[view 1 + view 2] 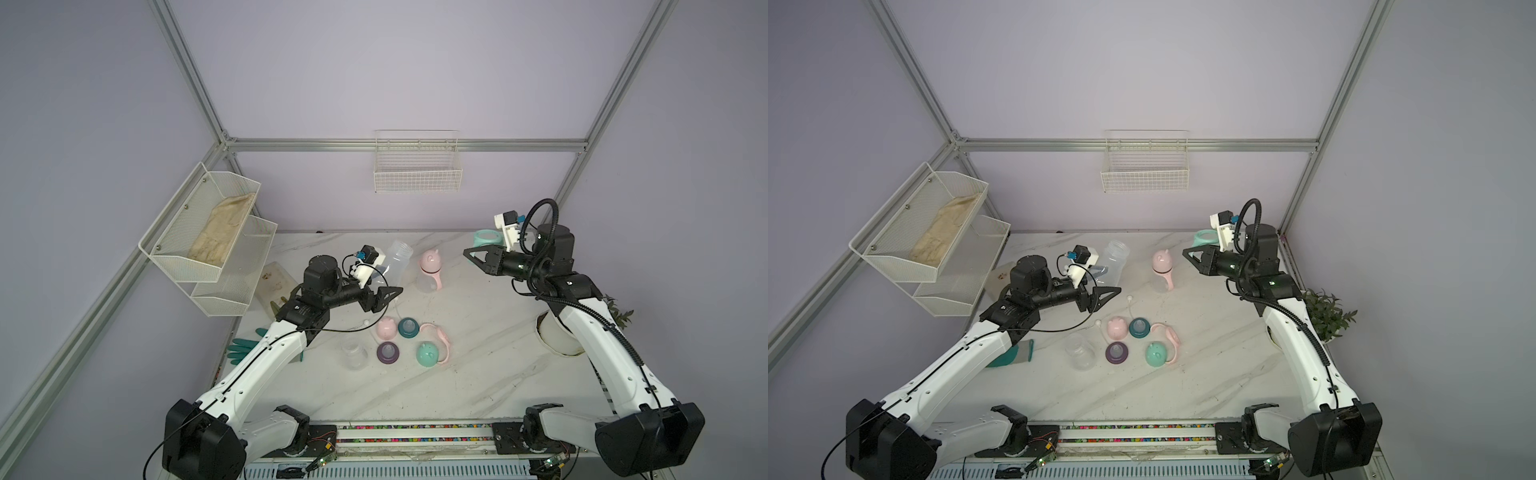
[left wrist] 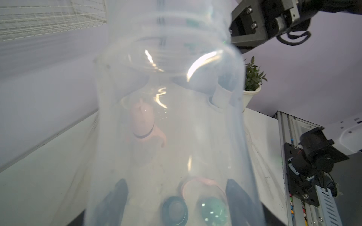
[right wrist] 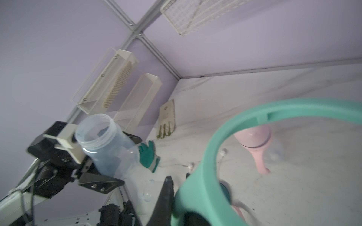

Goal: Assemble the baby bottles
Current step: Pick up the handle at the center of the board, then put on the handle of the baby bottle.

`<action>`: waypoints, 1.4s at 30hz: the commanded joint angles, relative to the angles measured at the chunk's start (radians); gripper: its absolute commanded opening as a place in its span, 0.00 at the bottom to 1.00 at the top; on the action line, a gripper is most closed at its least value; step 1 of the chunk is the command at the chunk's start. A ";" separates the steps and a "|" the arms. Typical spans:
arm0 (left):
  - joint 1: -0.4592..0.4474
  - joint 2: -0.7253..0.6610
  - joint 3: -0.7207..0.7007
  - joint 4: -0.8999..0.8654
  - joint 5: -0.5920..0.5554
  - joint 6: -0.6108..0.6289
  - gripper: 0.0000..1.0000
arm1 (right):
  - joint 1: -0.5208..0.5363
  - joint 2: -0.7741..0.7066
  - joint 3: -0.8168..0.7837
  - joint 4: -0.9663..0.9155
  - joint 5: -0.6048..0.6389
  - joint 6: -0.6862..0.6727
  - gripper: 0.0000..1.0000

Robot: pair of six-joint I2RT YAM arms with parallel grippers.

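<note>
Right wrist view gives me the best look at the clear bottle [image 3: 105,144]. It hangs in the air, grasped low on its body by the left pincer [image 1: 385,294], whose jaws are clenched around it. Its long axis is tilted rather than upright, with the base at the pincer and the open mouth raised.

The mint ring [image 3: 210,156], which I judge goes over that neck next, is pinched tight in the right pincer [image 1: 470,254]. It sits above the back right corner of the bench [image 1: 457,374], well apart from the bottle. From the ring, the bottle's mouth lies toward the left edge, and each arm carries its own part.

A finished pink bottle [image 1: 430,270] stands on the bench between them, below the gap. I'd want the ring's opening square to the bottle's axis before closing in. Whether it is square now, I cannot tell.
</note>
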 commanded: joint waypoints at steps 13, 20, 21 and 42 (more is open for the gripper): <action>0.001 0.026 0.007 0.174 0.161 -0.001 0.00 | 0.398 0.157 0.211 0.413 -0.389 0.163 0.00; 0.000 0.001 -0.032 0.295 0.123 -0.044 0.00 | 0.427 0.172 0.188 0.472 -0.387 0.209 0.00; 0.001 -0.006 -0.041 0.331 0.127 -0.054 0.00 | 0.427 0.175 0.175 0.474 -0.381 0.209 0.00; 0.001 -0.024 -0.105 0.566 0.159 -0.118 0.00 | 0.455 0.233 0.025 0.732 -0.317 0.374 0.00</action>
